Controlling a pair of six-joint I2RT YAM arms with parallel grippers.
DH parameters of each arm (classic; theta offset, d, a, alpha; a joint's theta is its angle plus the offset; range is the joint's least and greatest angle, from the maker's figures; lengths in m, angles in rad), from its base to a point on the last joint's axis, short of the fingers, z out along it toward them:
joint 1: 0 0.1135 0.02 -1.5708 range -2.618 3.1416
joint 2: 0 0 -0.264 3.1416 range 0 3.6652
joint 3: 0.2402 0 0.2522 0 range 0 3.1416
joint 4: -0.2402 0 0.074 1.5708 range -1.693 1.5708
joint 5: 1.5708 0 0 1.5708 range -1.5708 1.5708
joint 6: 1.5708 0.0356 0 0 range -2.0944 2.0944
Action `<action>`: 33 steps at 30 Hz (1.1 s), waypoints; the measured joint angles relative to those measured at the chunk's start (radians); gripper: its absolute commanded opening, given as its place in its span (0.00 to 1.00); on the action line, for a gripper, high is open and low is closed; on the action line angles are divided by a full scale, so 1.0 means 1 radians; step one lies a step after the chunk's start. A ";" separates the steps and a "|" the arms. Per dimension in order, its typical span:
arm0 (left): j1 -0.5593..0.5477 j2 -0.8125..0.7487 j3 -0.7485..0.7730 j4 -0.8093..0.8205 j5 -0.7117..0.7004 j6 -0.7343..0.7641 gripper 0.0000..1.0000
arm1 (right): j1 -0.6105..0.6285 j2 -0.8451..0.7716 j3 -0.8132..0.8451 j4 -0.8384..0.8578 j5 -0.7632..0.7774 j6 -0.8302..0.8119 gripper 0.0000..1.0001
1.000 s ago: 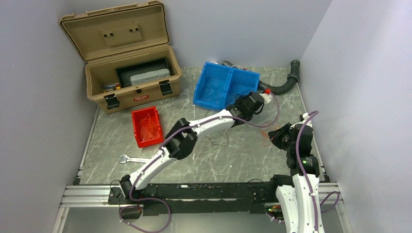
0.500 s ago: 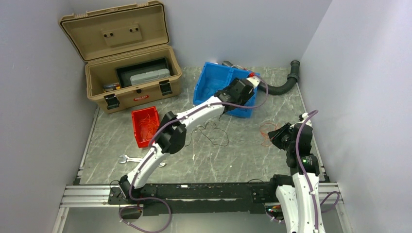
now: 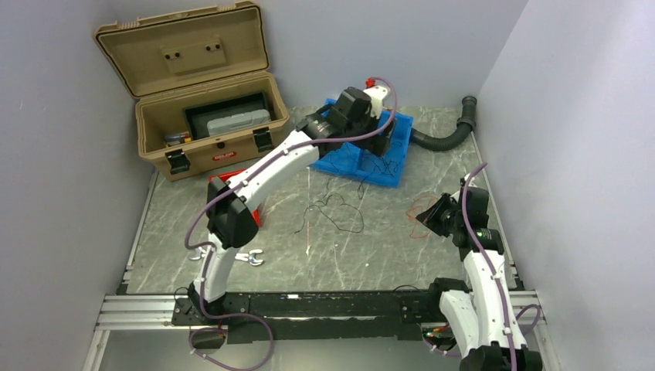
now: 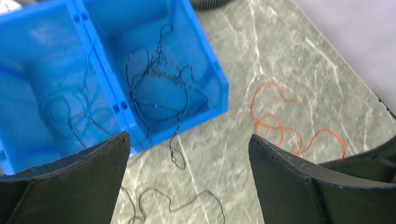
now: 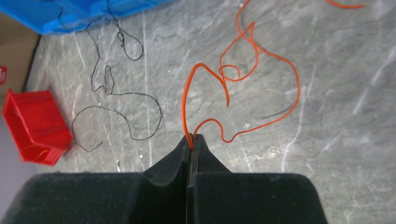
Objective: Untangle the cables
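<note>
Two jaws of the right gripper (image 5: 192, 138) are pressed together on one end of an orange cable (image 5: 183, 112), whose loops lie on the marble table (image 5: 327, 140) just ahead. The left gripper (image 4: 189, 137) hangs with jaws wide apart and empty above the edge of a blue bin (image 4: 219, 86). A black cable tangle (image 4: 161, 77) lies in the bin's right compartment, one strand trailing over the wall onto the table. Faint blue cables (image 4: 60, 107) lie in the left compartment.

White arm shells (image 3: 282, 158) with black joints (image 3: 232, 222), purple cables (image 3: 188, 234) alongside (matte black pincer fingers (image 4: 299, 186))
</note>
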 measured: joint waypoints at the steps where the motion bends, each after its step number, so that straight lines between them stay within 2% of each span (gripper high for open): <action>1: 0.009 -0.016 -0.022 -0.010 0.017 -0.010 0.99 | 0.003 0.010 0.000 0.003 -0.019 -0.006 0.00; 6: 0.030 -0.172 -0.275 -0.026 0.049 -0.038 0.99 | 0.077 0.063 0.009 0.034 -0.068 -0.008 0.00; 11: 0.037 -0.385 -0.513 -0.013 0.066 -0.051 0.99 | 0.357 0.137 0.091 0.057 -0.032 0.022 0.00; 13: 0.048 -0.473 -0.594 0.005 0.069 -0.057 0.99 | 0.415 0.154 0.135 0.055 0.005 0.035 0.00; 14: 0.058 -0.515 -0.634 0.024 0.071 -0.067 0.99 | 0.427 0.160 0.156 0.051 0.026 0.040 0.00; 16: 0.080 -0.582 -0.706 0.058 0.076 -0.086 0.99 | 0.436 0.171 0.202 0.032 0.104 0.055 0.07; 18: 0.100 -0.611 -0.763 0.104 0.082 -0.108 0.99 | 0.437 0.181 0.233 0.003 0.204 0.070 0.09; 22: 0.123 -0.600 -0.879 0.213 0.106 -0.177 0.99 | 0.437 0.227 0.255 -0.082 0.358 0.094 0.09; 24: 0.124 -0.572 -0.943 0.291 0.132 -0.225 0.96 | 0.437 0.240 0.254 -0.125 0.406 0.108 0.10; 25: 0.124 -0.551 -0.970 0.328 0.145 -0.249 0.93 | 0.437 0.236 0.251 -0.148 0.434 0.120 0.18; 26: 0.121 -0.528 -0.990 0.360 0.150 -0.271 0.90 | 0.437 0.225 0.248 -0.161 0.451 0.129 0.55; 27: 0.120 -0.509 -1.001 0.383 0.152 -0.287 0.86 | 0.437 0.208 0.242 -0.175 0.474 0.147 0.88; 28: 0.116 -0.480 -1.009 0.409 0.152 -0.302 0.82 | 0.437 0.186 0.236 -0.189 0.497 0.168 0.99; 33: 0.072 -0.322 -0.956 0.476 0.131 -0.329 0.73 | 0.437 0.109 0.198 -0.229 0.543 0.198 1.00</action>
